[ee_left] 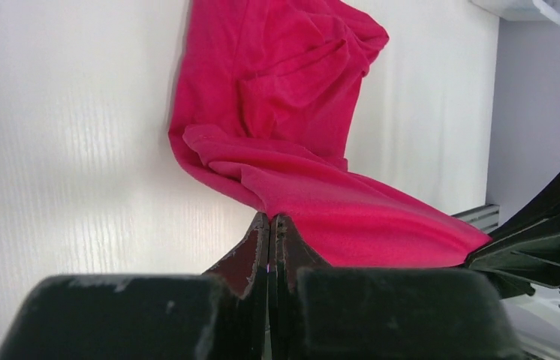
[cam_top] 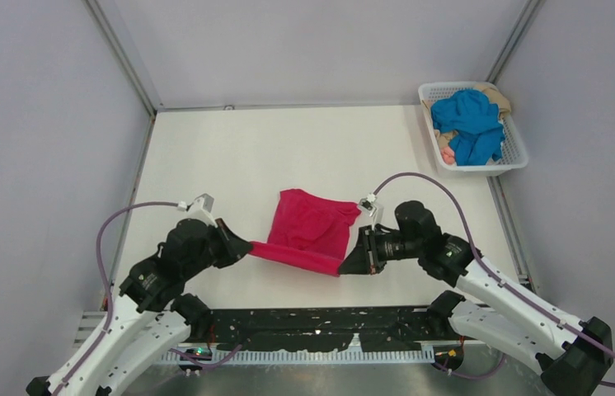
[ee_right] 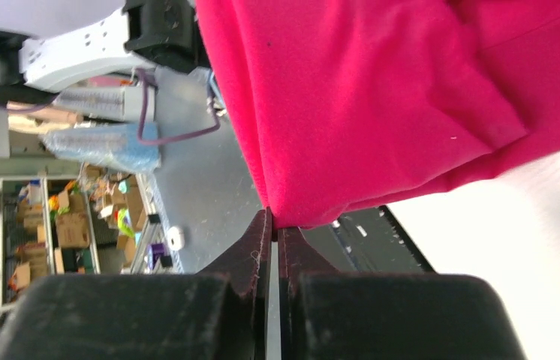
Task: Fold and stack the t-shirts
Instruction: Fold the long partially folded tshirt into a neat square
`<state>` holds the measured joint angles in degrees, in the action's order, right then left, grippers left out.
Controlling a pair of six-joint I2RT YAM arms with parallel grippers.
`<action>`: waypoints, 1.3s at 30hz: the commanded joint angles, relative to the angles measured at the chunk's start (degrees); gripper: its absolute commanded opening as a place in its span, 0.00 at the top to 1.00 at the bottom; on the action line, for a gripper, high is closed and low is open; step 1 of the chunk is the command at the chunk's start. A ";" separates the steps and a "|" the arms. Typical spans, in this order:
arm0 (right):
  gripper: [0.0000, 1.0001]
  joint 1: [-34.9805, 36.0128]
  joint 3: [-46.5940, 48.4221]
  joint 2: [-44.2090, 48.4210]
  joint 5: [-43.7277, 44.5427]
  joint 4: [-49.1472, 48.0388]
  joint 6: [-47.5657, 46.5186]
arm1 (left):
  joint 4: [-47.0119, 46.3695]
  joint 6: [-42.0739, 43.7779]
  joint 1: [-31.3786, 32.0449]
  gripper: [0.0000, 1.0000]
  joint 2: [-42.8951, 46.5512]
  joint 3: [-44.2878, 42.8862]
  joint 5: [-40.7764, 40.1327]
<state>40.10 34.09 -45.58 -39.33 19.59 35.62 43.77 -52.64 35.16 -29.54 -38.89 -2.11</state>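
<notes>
The crimson-pink t-shirt lies crumpled in the middle of the table, its near edge lifted and stretched between my two grippers. My left gripper is shut on the shirt's left near corner. My right gripper is shut on the right near corner. Each wrist view shows the fingertips pinching pink cloth: left, right. The blue t-shirt lies heaped in the basket, with the pale beige t-shirt partly hidden under it.
The white lattice basket stands at the table's far right corner. Grey walls enclose the left, back and right sides. The black mounting rail runs along the near edge between the arm bases.
</notes>
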 commanded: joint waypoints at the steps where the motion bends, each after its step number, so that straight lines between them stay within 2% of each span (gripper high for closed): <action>1: 0.94 -5.49 4.58 -1.78 0.36 5.31 -4.12 | -3.20 4.23 -0.67 1.00 -7.90 -6.30 -10.79; 7: 0.94 -15.39 7.13 -6.43 4.94 7.34 -7.05 | -7.59 7.42 -1.67 1.00 -20.98 -14.12 -12.01; 11: 0.94 -18.85 10.01 -12.41 5.70 7.30 -8.00 | -10.50 8.89 -4.99 1.00 -30.33 -18.45 -6.92; 18: 0.94 -23.45 13.97 -21.45 5.89 6.14 -8.62 | -12.69 11.18 -7.98 1.00 -46.32 -27.19 -3.27; 29: 0.94 -26.63 16.76 -36.48 3.21 -1.67 -7.17 | -8.38 12.81 -10.86 1.00 -65.70 -39.13 -0.63; 37: 0.94 -27.21 18.64 -44.22 7.59 -5.93 -4.82 | -1.94 13.88 -12.40 1.00 -77.67 -48.47 1.84; 38: 0.94 -27.28 19.00 -44.90 8.04 -6.01 -4.71 | -1.79 13.96 -12.51 0.99 -78.44 -49.05 3.66; 39: 0.93 -27.25 19.22 -45.44 8.55 -5.99 -4.69 | -1.84 13.98 -12.64 0.93 -78.96 -49.35 4.20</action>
<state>13.74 50.78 -89.54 -34.94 14.61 30.35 38.98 -40.95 24.29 -106.85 -84.79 2.02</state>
